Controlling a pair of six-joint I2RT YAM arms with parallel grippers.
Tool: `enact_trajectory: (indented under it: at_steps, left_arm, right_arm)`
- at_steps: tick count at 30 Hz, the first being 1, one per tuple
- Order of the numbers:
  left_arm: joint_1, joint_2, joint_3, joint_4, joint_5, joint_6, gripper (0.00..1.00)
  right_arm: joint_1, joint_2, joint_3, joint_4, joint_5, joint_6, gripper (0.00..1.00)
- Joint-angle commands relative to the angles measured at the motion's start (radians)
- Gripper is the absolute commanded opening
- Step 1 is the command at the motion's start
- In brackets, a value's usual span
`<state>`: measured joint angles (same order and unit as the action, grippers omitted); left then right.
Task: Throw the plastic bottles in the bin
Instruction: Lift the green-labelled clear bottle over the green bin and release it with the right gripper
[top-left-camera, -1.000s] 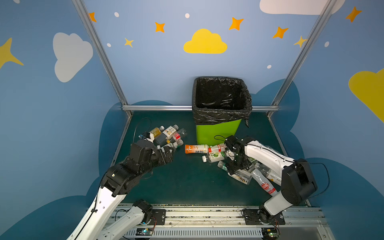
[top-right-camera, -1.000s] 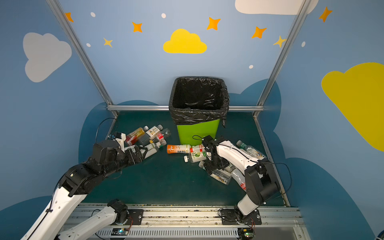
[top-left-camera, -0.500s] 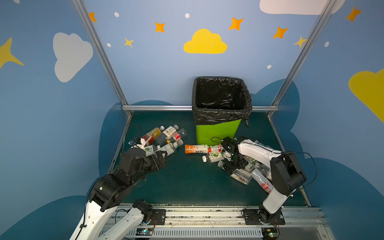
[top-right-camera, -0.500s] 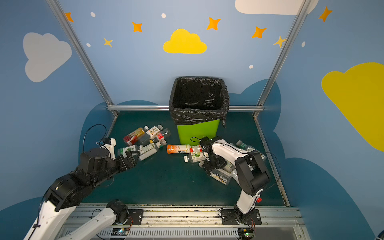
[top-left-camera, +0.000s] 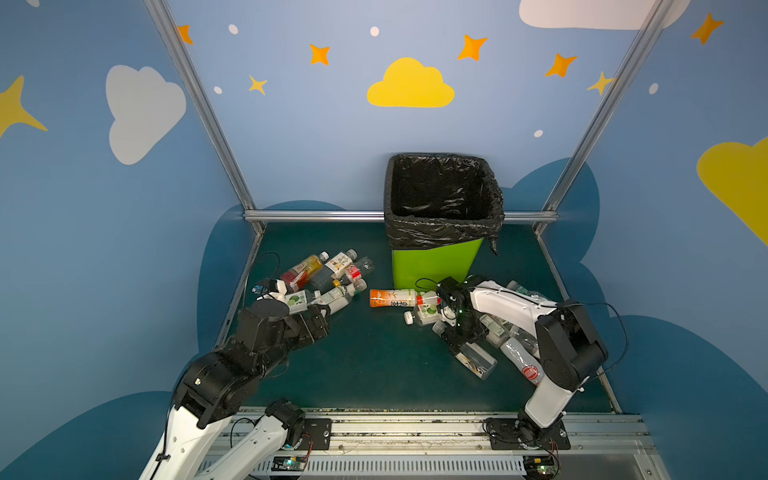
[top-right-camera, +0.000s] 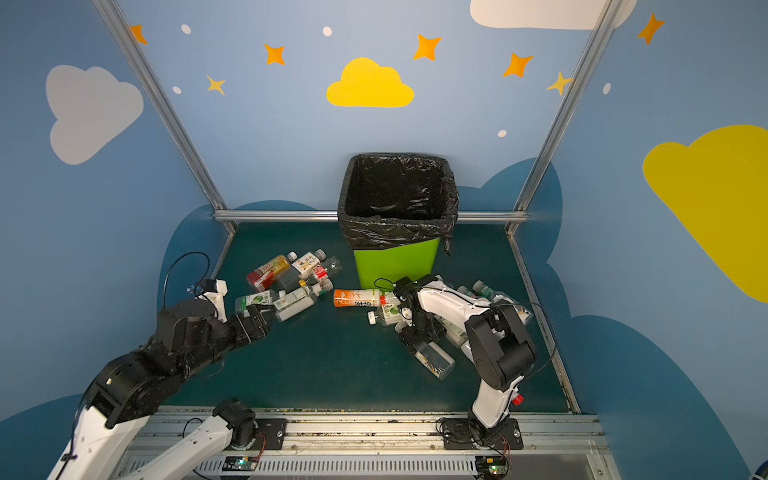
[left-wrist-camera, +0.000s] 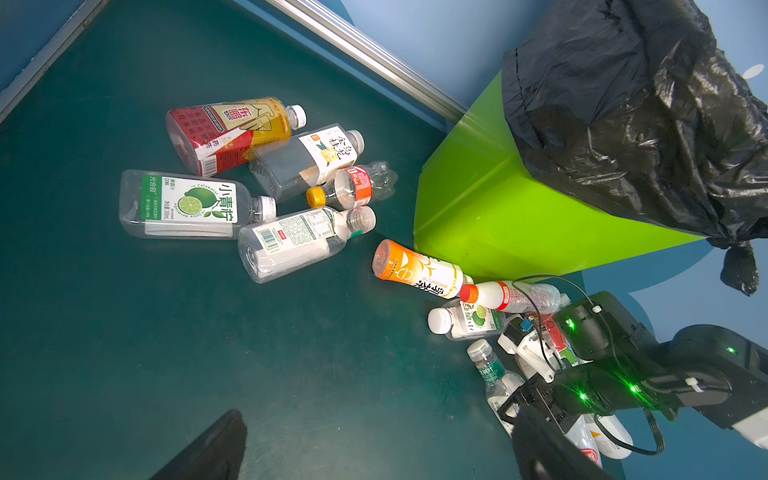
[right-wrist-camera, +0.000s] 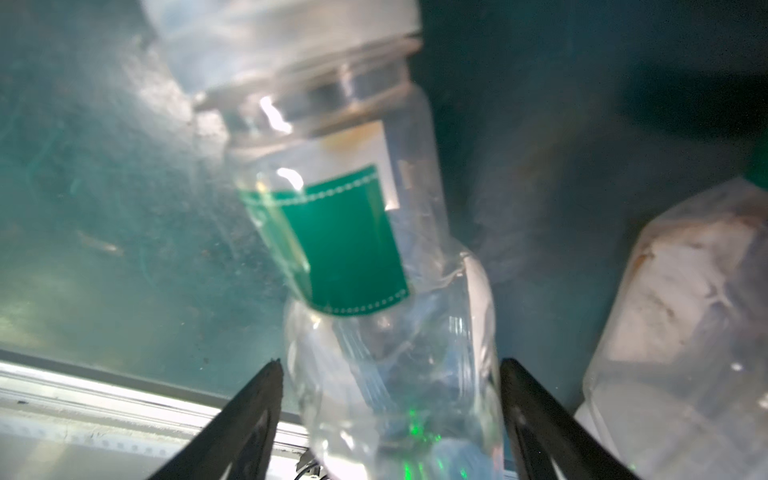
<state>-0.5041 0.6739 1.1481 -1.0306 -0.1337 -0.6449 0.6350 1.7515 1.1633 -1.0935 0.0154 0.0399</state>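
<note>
Bottle (right-wrist-camera: 353, 249) between right gripper (right-wrist-camera: 388, 374) jaws

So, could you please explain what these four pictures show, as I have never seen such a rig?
This is a two-armed robot at a dark green table. Two pictures come from one overhead camera head, nearly alike; the other two from a camera on each wrist. A lime-green bin with a black bag stands at the back. Plastic bottles lie in two heaps: one before the left arm, one under the right arm. The left arm's jaws are wide open and empty. The right arm's jaws stand either side of a clear bottle with a green label, not visibly squeezing it.
</note>
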Motion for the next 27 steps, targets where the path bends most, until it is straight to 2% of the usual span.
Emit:
enact_trajectory:
  at_steps: [1,5,9,17,27]
  left_arm:
    - [0.005,-0.007,-0.001,-0.013,-0.018,-0.006,1.00]
    - [0.005,-0.010,-0.009,-0.016,-0.017,-0.013,1.00]
    - [0.005,-0.020,-0.025,-0.015,-0.017,-0.022,1.00]
    - [0.006,-0.021,-0.072,-0.019,-0.012,-0.033,1.00]
    - [0.005,0.004,-0.129,-0.014,-0.009,-0.043,1.00]
  right_arm:
    - [0.013,-0.011,0.012,-0.036,-0.026,0.015,0.80]
    - [0.031,-0.009,-0.001,-0.041,-0.049,0.027,0.76]
    - [0.061,-0.009,0.000,-0.047,-0.061,0.039,0.62]
    - [0.117,-0.031,0.042,-0.079,-0.085,0.076,0.49]
    - [0.288,-0.182,0.204,-0.200,-0.123,0.127,0.45]
